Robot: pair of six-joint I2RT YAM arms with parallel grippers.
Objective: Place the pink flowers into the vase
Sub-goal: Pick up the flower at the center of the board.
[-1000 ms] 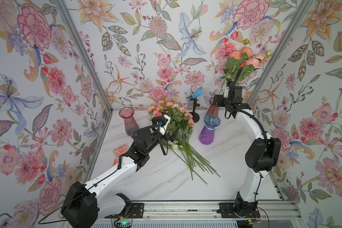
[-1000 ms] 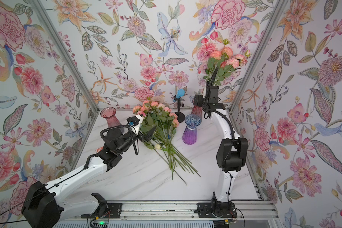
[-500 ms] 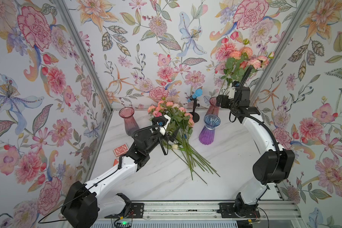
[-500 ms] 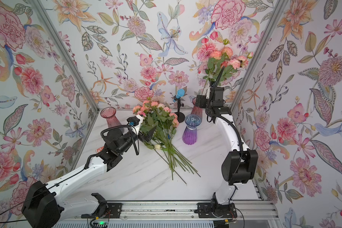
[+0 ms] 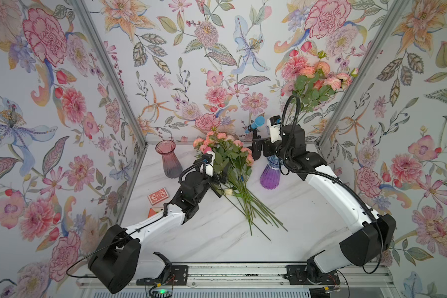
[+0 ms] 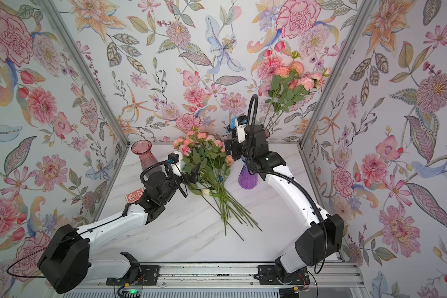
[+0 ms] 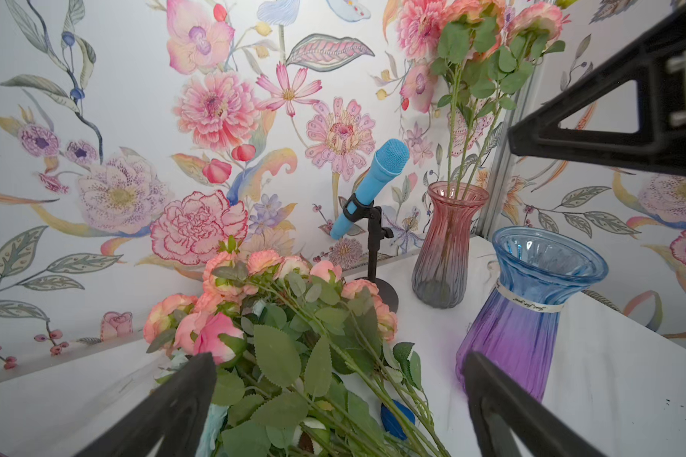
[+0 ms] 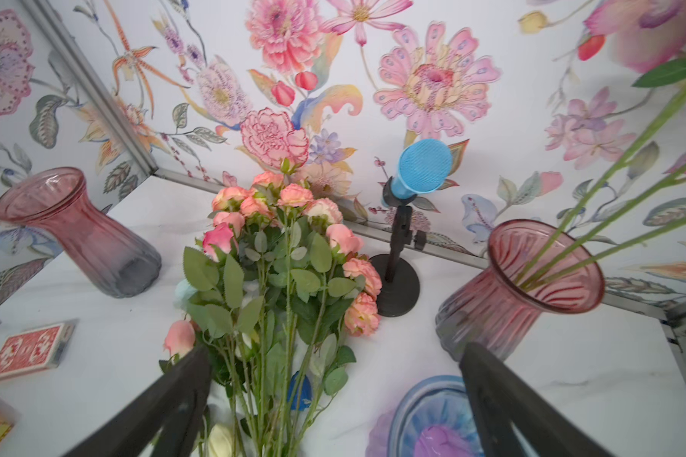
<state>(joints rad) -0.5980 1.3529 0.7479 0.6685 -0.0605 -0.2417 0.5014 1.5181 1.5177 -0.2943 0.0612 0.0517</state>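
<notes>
**Pink flowers** (image 5: 232, 152)
- The main bunch lies flat at the centre of the desk (image 5: 212, 245), between the left vase (image 5: 168, 160) and the blue vase (image 5: 269, 178).
- Its long axis runs diagonally. The blooms point to the far side and slightly left, close to the far wall. The cut stem ends fan out toward the near right.
- A white bud (image 5: 228, 191) lies at the left edge of the stems.

**Standing flowers** (image 5: 318, 82)
- Several pink stems stand in the corner vase (image 7: 448, 245), in the far right corner of the desk.
- Their long axis is near upright. The blooms are up, high against the wall, and the stem ends are inside the vase.

**Left gripper** (image 7: 339, 358)
- The fingers (image 7: 183, 395) are spread wide, well above the leafy middle of the lying bunch.
- Nothing is clamped. The fingers do not touch the leaves.

**Right gripper** (image 8: 335, 350)
- The fingers (image 8: 503, 395) are spread wide and carry nothing.
- The gripper is above the mouth of the blue vase and aimed toward the far left, at the blooms of the lying bunch.

**Other items**
- The mic (image 5: 256, 123) stands on its stand at the far wall, between the bunch and the corner vase.
- The card box (image 5: 158, 195) lies at the left edge of the desk, on the near side of the left vase.
- The left vase and the blue vase stand upright
</notes>
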